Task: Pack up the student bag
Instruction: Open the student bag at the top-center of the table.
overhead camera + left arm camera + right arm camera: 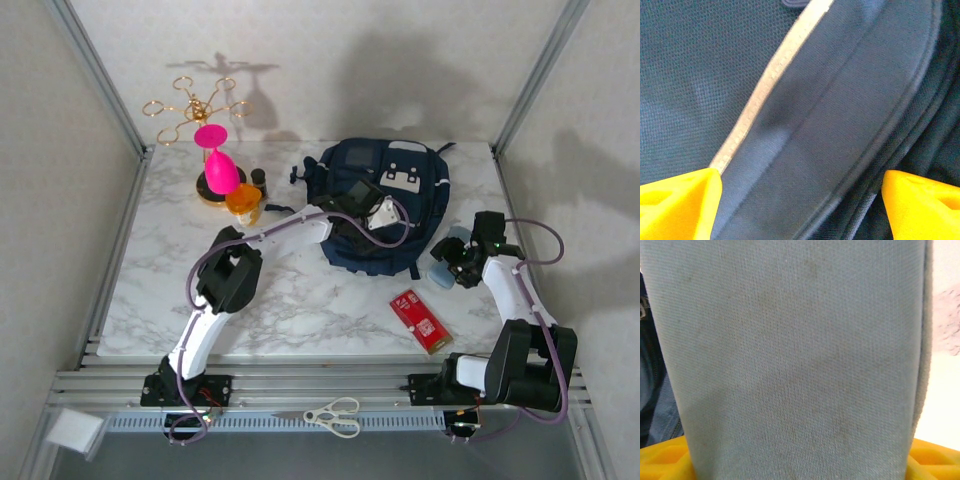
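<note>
Step in hand: You look to be at the loading stage, with one arm at the bag and the other holding an item. The case is not yet inside.
Student bag, place: The student bag (430, 210) lies flat toward the back of the bench (300, 310), right of centre, with its front patches up.
Student bag, look: It is navy woven cloth with white-grey patches. A pale zip trim (765, 85) runs diagonally through your left wrist view, with stitched folds beside it. It looks soft and slack, so expect it to sag.
Left jaws: The left gripper (800, 207) hangs close over the bag's middle. Its jaws are spread wide, with only the cloth below between them.
Right jaws: The right gripper (452, 262) sits just beside the bag's right edge. Its jaws are pressed onto the sides of a grey-blue fabric case (790, 360), which spans the gap between them.
Next move: By my reading, your left jaws need to catch the flap by the zip trim and lift it to hold a mouth open. Then feed the case in end-first. You cannot tell here whether the zip is open.
Waiting: A red box (420, 320) lies on the bench, just in front of the bag.
</note>
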Tool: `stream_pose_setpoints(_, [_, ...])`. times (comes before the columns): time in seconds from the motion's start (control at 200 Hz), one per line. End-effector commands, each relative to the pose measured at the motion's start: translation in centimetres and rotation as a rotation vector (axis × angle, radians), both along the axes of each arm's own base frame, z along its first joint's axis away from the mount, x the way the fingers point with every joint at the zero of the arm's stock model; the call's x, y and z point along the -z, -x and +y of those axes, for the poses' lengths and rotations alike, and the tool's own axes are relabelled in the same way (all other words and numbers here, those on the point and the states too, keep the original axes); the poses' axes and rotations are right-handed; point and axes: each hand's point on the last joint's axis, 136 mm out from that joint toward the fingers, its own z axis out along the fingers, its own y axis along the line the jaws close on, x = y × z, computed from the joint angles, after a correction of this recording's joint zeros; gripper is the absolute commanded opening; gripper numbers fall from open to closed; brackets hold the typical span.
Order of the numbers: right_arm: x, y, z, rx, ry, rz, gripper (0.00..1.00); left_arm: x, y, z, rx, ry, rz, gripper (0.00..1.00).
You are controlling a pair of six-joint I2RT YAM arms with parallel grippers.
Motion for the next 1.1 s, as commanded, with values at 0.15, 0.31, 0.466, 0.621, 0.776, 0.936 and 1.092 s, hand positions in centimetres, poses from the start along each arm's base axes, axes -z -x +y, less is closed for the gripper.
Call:
stream_pose_setpoints(0.15, [-2.2,-1.0,0.3,-0.022,-0.012,-0.053,0.69,-1.3,-3.9,-1.3,-0.008,0.006,-0.088,0.56])
stream_pose_setpoints(0.31, [-3.3,-1.3,0.2,-0.032,-0.002,-0.07,0.69,-2.1,-4.2,-2.2,-0.002,0.055,-0.096,0.21])
stream_pose_setpoints(0.466, [-4.4,-1.5,0.0,-0.029,0.009,-0.079,0.7,-2.7,-3.6,-2.5,0.015,0.083,-0.071,0.0])
stream_pose_setpoints(0.621, [-5.7,-1.3,0.1,-0.031,0.008,-0.097,0.7,-7.2,-3.3,-2.9,-0.018,0.192,-0.08,0.0])
stream_pose_setpoints(0.776, [-6.9,-1.1,1.1,-0.07,-0.034,-0.114,0.7,-11.8,-2.7,-3.2,-0.078,0.318,-0.077,0.0])
stream_pose_setpoints(0.936, [-7.1,-0.4,1.4,-0.098,-0.037,-0.102,0.7,-15.4,-1.8,-3.5,-0.149,0.377,-0.117,0.0])
stream_pose_setpoints(1.092, [-6.9,-0.6,3.1,-0.162,-0.099,-0.105,0.68,-18.0,-0.8,-4.6,-0.207,0.425,-0.134,0.0])
